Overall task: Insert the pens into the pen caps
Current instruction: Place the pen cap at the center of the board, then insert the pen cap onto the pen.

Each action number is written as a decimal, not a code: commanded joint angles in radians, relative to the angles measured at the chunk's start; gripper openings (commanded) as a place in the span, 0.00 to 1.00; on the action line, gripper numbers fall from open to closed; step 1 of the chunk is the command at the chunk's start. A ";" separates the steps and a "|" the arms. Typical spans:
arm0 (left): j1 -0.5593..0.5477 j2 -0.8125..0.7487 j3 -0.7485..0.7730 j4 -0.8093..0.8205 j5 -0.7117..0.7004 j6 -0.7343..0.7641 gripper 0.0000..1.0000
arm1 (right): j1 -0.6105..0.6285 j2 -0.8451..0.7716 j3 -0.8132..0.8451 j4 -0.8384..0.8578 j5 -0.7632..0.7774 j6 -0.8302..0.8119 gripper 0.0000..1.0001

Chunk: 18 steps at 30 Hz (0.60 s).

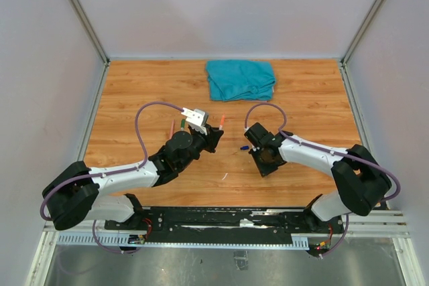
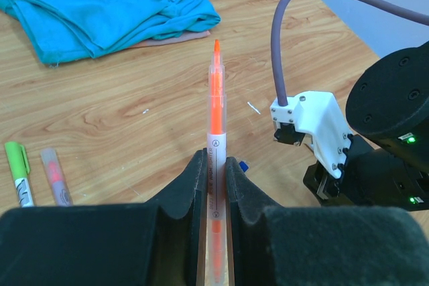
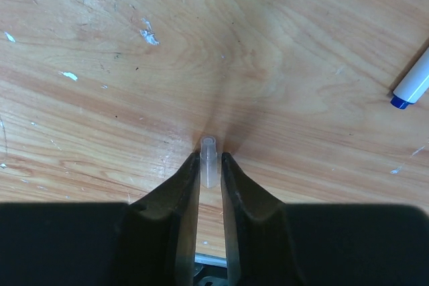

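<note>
No word, brand or number can be read anywhere. A line of small dark print is seen running along the white band of the orange pen (image 2: 216, 118), and black marks are printed on the white barrel of the green pen (image 2: 19, 173). Both are too small to be made out.

Orange pen (image 2: 216, 108), clear cap (image 3: 209, 159), teal cloth (image 2: 100, 5)

Robot lab: enclosure walls (image 1: 40, 65), wooden table (image 1: 134, 92)

Left arm (image 1: 127, 175) and right arm (image 1: 315, 153) angled inward toward frame centre; left gripper (image 2: 216, 162) and right gripper (image 3: 210, 157) narrowly clamped.
</note>
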 commanded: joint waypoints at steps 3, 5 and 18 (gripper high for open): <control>0.003 -0.022 -0.003 0.048 0.005 0.019 0.01 | 0.023 0.055 -0.011 -0.022 0.032 -0.003 0.24; 0.003 -0.022 -0.003 0.048 0.002 0.016 0.01 | 0.024 0.057 -0.014 -0.022 0.030 -0.003 0.26; 0.003 -0.021 -0.002 0.047 0.005 0.019 0.01 | 0.024 0.068 -0.036 0.014 -0.029 -0.015 0.07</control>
